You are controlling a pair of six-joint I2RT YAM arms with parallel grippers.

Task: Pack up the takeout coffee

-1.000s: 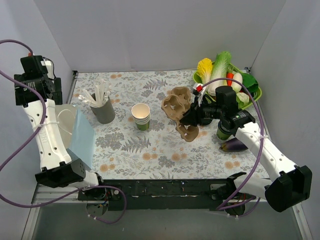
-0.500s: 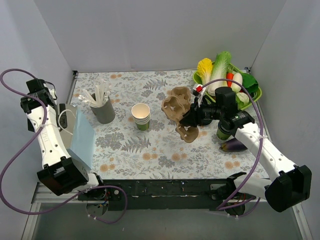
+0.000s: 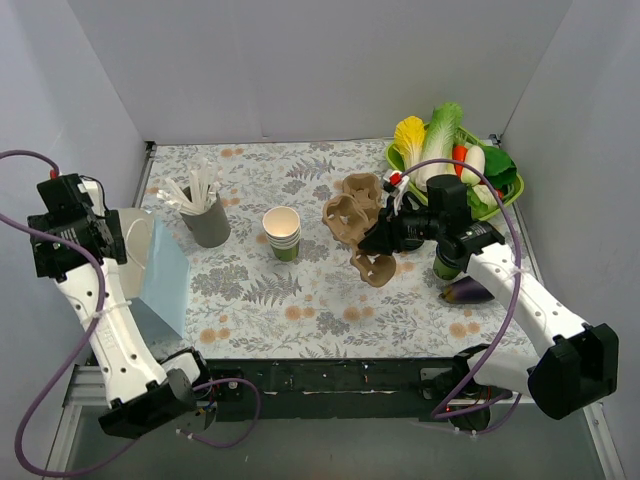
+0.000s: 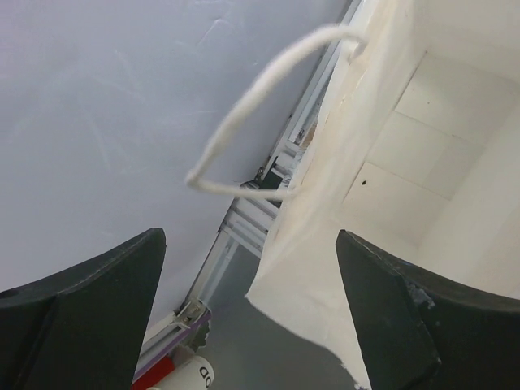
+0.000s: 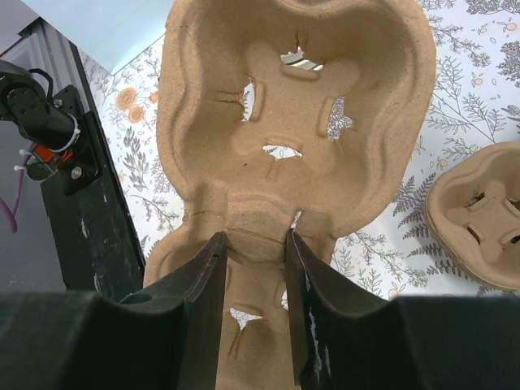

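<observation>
The left arm stands tall at the table's left edge, left gripper (image 4: 248,268) spread wide and empty above the paper bag (image 4: 325,203), while the outstretched right gripper (image 5: 256,244) pinches a pulp cup carrier (image 5: 301,97), its forearm hiding the takeout coffee (image 3: 445,266) (only the green base shows) beside the eggplant (image 3: 468,290).

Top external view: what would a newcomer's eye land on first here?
The right gripper, mid-table on the right, is clamped on a brown moulded-pulp cup carrier. Behind it, in the far right corner, a green basket holds bright vegetables. At the left edge the left gripper hangs open over a white paper bag.
</observation>
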